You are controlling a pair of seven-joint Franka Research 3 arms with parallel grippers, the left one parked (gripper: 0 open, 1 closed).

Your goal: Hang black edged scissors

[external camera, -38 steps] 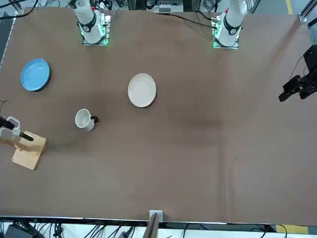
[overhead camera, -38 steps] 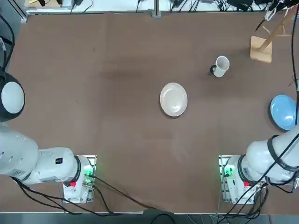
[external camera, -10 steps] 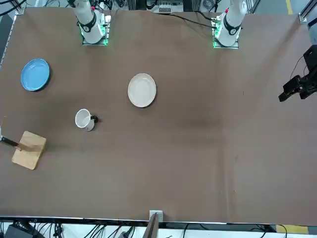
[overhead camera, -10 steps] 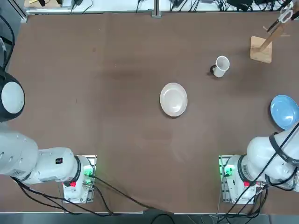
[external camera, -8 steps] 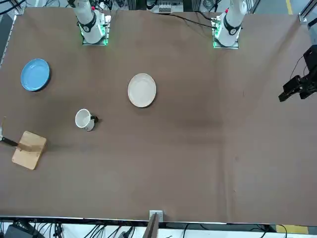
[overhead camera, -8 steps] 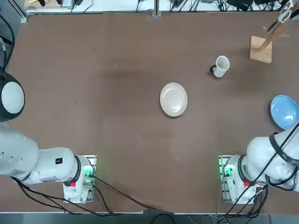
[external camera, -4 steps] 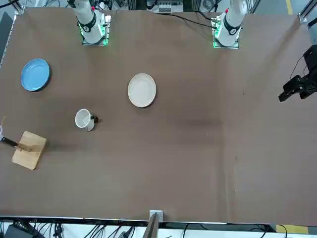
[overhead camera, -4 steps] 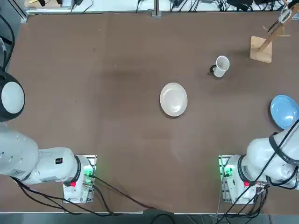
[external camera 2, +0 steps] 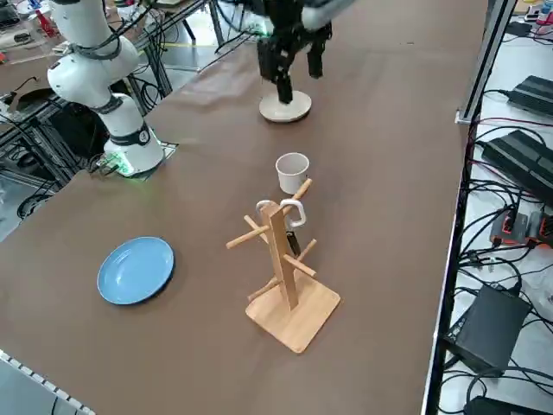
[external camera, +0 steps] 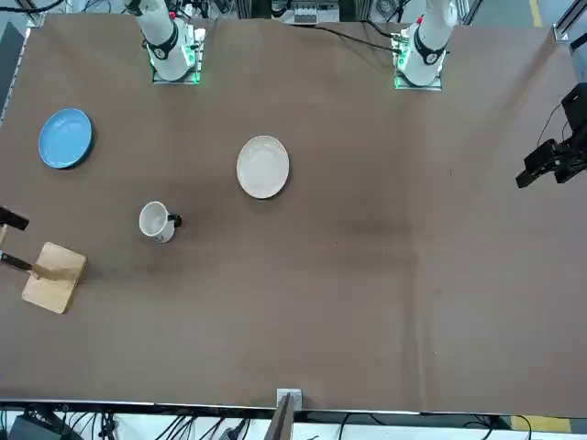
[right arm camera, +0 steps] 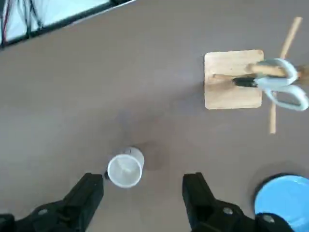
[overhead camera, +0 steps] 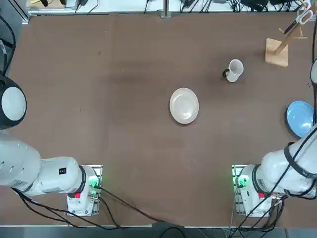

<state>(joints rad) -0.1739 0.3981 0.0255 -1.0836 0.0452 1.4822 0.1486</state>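
Can see a white mug (overhead camera: pixel 235 70) standing upright on the brown table (overhead camera: pixel 133 129), with a dark handle. Also a white plate (overhead camera: pixel 184 105) (round, and bare) near mid-table, and a blue plate (overhead camera: pixel 300 118) to the right, well apart from it. Beyond the far edge, black boxes (external camera 2: pixel 491 328) among loose cables (external camera 2: pixel 511 373).

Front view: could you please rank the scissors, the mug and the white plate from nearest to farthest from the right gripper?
The right gripper is open, at this view's left edge.
1. Scissors: on the wooden stand, by the same edge.
2. Mug: farther in, beyond the stand.
3. White plate: farthest, near the table's middle.
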